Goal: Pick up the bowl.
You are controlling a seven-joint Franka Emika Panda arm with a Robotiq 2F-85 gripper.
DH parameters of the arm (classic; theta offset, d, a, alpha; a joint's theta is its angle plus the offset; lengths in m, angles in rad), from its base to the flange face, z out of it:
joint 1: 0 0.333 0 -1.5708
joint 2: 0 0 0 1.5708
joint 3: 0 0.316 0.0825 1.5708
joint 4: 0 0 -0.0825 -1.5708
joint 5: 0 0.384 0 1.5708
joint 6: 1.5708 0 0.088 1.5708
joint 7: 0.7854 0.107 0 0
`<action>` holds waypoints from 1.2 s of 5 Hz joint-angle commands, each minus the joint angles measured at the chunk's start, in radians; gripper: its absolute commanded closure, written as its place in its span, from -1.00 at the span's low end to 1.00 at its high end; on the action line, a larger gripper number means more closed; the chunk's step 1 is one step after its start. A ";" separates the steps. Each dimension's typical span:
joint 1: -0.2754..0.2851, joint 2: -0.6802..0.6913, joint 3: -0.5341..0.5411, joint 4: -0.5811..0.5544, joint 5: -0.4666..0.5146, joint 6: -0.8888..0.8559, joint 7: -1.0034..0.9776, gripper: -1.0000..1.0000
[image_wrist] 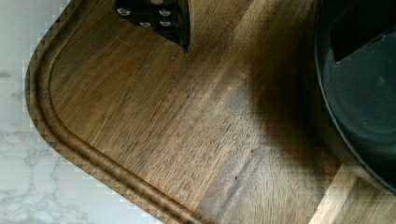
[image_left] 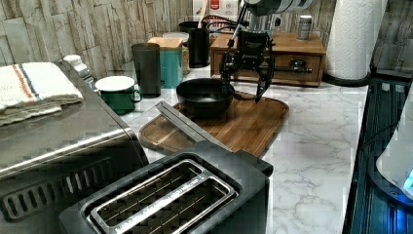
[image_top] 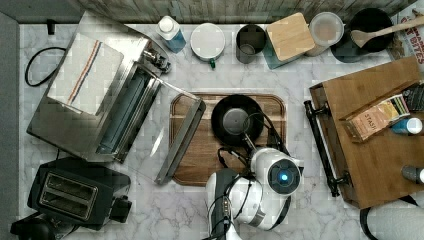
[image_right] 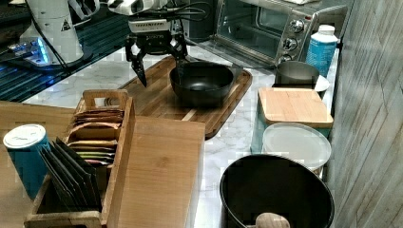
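While the bowl [image_left: 203, 96] rests on the wooden board [image_left: 243, 127] at the left view's centre, the gripper [image_left: 243, 87] hangs spread over its right rim, one finger inside, one outside. Closing and lifting appear not yet done.

I count one bowl [image_top: 236, 120], one cutting board [image_top: 200, 162], one toaster oven [image_top: 100, 95], one toaster [image_top: 75, 195], one pot [image_top: 370, 25] holding one wooden spoon [image_top: 385, 32], two mugs [image_top: 208, 42].
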 commanded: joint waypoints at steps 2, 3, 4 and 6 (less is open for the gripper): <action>-0.006 -0.001 0.001 0.065 0.084 0.081 0.040 1.00; -0.005 -0.029 -0.010 0.061 0.021 0.062 0.101 1.00; -0.012 -0.103 -0.018 0.090 -0.041 -0.033 0.143 1.00; -0.012 -0.250 0.010 0.258 -0.338 -0.257 0.396 1.00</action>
